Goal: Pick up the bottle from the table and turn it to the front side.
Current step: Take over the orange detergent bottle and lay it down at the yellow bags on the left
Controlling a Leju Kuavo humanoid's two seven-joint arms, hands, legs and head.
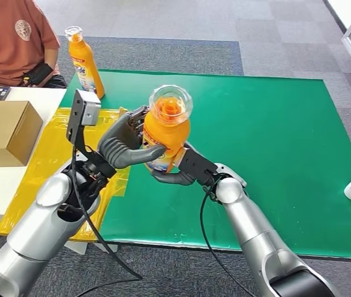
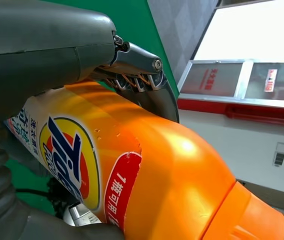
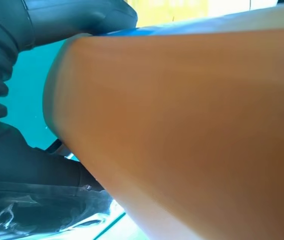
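Orange bottle (image 1: pixel 166 129) is held upright above the green mat (image 1: pixel 280 154), gripped by both the left hand (image 1: pixel 124 143) and right hand (image 1: pixel 173 176). To turn it well, one hand should probably loosen while the other rotates, keeping it upright

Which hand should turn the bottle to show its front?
Probably the left hand: it wraps the orange bottle from the side, while the right hand supports it from below.

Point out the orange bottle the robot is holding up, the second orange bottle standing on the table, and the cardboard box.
held orange bottle (image 1: pixel 166 133), head view, on its orange body.
second orange bottle (image 1: pixel 85 62), head view, on its label.
cardboard box (image 1: pixel 2 127), head view, on its top face.
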